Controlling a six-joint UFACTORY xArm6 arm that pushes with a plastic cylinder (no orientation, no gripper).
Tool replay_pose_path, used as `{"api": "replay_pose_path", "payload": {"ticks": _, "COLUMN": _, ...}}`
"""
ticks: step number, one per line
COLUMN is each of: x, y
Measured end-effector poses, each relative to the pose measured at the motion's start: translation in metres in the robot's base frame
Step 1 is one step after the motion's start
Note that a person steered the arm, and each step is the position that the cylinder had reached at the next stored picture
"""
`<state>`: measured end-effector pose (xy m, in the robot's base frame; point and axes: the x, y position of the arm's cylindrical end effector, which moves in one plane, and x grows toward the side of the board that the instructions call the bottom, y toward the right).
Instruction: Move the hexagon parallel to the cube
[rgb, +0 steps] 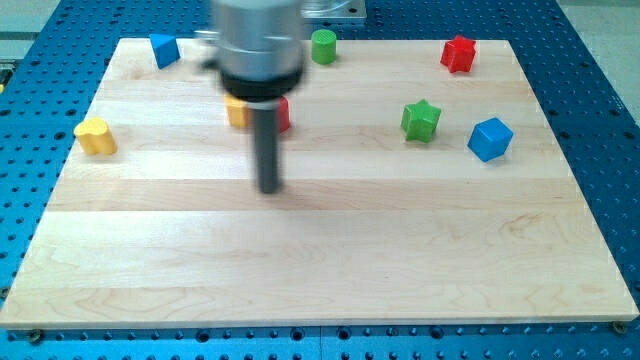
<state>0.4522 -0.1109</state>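
My tip (269, 188) is moving low over the wooden board (320, 260) left of centre. Just above it, partly hidden behind the rod, sit a yellow block (237, 111) and a red block (283, 115), side by side; their shapes cannot be made out. A blue cube (490, 139) lies at the view's right, far from the tip. A green star (421, 120) sits just left of that cube.
A blue block (164, 49) sits at the top left, a green cylinder (323, 46) at the top centre, a red star-like block (458, 53) at the top right, and a yellow heart-like block (95, 136) at the left edge.
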Motion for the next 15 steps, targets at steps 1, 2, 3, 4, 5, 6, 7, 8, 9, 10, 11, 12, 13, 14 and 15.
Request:
{"api": "replay_pose_path", "payload": {"ticks": 1, "x": -0.031, "y": -0.1}}
{"api": "replay_pose_path", "payload": {"ticks": 2, "x": -0.078, "y": -0.08}}
{"api": "replay_pose_path", "payload": {"ticks": 3, "x": -0.141, "y": -0.079}}
{"api": "replay_pose_path", "payload": {"ticks": 4, "x": -0.158, "y": 0.001}}
{"api": "replay_pose_path", "payload": {"ticks": 5, "x": -0.146, "y": 0.013}}
{"api": "replay_pose_path", "payload": {"ticks": 6, "x": -0.077, "y": 0.024}}
{"api": "replay_pose_path", "payload": {"ticks": 7, "x": -0.018, "y": 0.074}}
{"api": "replay_pose_path", "payload": {"ticks": 8, "x": -0.052, "y": 0.068}}
{"api": "replay_pose_path", "payload": {"ticks": 9, "x": -0.054, "y": 0.034}}
{"api": "replay_pose_path", "payload": {"ticks": 10, "x": -0.078, "y": 0.008}}
{"api": "replay_pose_path", "payload": {"ticks": 11, "x": -0.07, "y": -0.009}}
{"api": "replay_pose_path", "payload": {"ticks": 12, "x": -0.066, "y": -0.014}}
{"api": "replay_pose_path", "payload": {"ticks": 13, "x": -0.058, "y": -0.009}}
{"api": "replay_pose_path", "payload": {"ticks": 14, "x": -0.038, "y": 0.004}}
{"api": "replay_pose_path", "payload": {"ticks": 15, "x": -0.024, "y": 0.021}}
